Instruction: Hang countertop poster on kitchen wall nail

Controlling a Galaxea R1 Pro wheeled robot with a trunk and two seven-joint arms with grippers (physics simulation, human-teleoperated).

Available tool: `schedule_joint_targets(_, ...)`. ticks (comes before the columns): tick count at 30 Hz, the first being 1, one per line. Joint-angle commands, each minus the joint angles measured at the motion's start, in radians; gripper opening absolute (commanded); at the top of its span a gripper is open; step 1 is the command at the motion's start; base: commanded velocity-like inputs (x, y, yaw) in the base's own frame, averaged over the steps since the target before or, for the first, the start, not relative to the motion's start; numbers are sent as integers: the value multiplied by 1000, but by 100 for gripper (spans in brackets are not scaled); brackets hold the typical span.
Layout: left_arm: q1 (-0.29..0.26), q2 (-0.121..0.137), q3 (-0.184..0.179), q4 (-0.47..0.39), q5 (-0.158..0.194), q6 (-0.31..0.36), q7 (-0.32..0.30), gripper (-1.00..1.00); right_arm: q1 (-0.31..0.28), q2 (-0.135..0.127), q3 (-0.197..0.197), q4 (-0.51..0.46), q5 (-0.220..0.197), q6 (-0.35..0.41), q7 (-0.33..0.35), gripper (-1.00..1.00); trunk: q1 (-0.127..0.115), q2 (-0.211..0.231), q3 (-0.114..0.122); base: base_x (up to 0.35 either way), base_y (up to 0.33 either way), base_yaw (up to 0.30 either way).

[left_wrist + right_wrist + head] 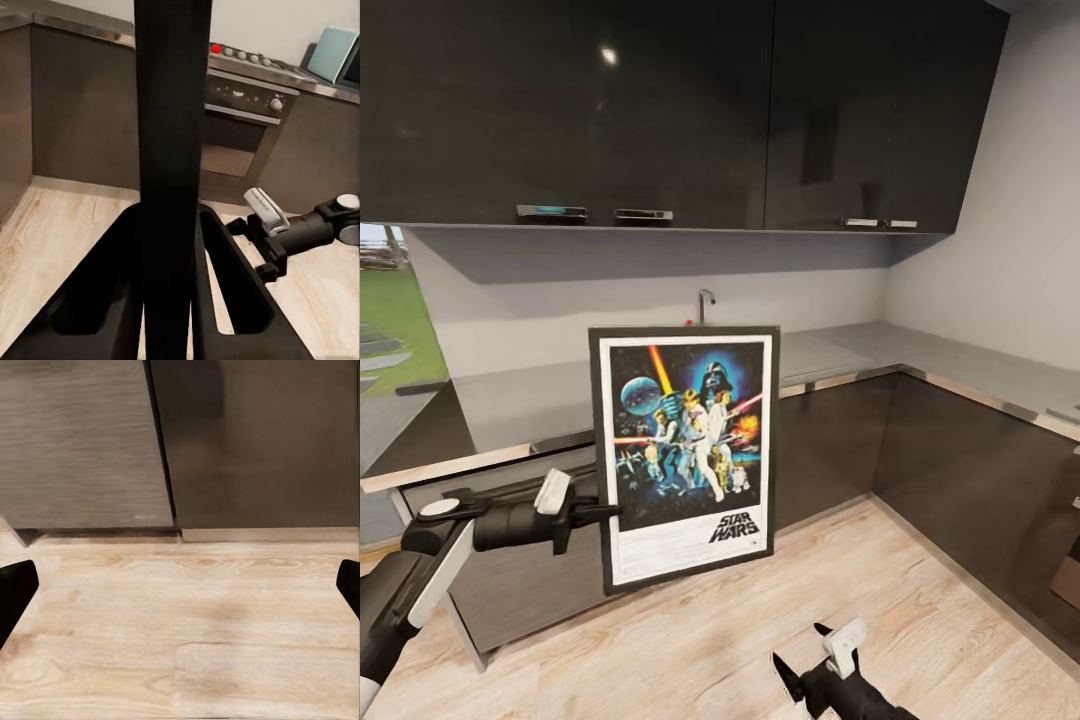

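The black-framed Star Wars poster [687, 450] hangs upright in the air in front of the kitchen countertop [540, 400], facing my head camera. My left gripper [603, 512] is shut on the poster's left edge, low down. In the left wrist view that frame edge [171, 150] runs as a dark bar between the two fingers [225, 285]. My right gripper [805, 655] is low over the floor at the front right, open, with nothing between its fingertips [16, 592]; it also appears in the left wrist view [262, 247]. A tap [703, 303] rises behind the poster.
Dark wall cabinets [660, 110] hang above the L-shaped worktop, and dark base cabinets [980, 480] run along the right. A wooden floor [690, 640] lies below. The left wrist view looks across to an oven [240, 127] with knobs. A window [385, 310] is at the far left.
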Motion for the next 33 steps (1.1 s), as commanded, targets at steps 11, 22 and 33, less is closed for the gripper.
schedule_joint_targets(11, -1, 19, -1, 86, 1, -47, -109, -100, -95, -89, -251, -56, 8, 176, 430, 100, 0, -1, -1, 0, 0, 0)
schedule_joint_targets(22, -1, 20, -4, 91, -6, -51, -182, -100, -192, -173, -258, -50, 15, 275, 759, 100, 0, -1, -1, 0, 0, 0)
schedule_joint_targets(33, -1, 19, -5, 92, -88, -51, -269, -100, -204, -178, -241, -50, 14, 281, 874, 100, 0, -1, -1, 0, 0, 0)
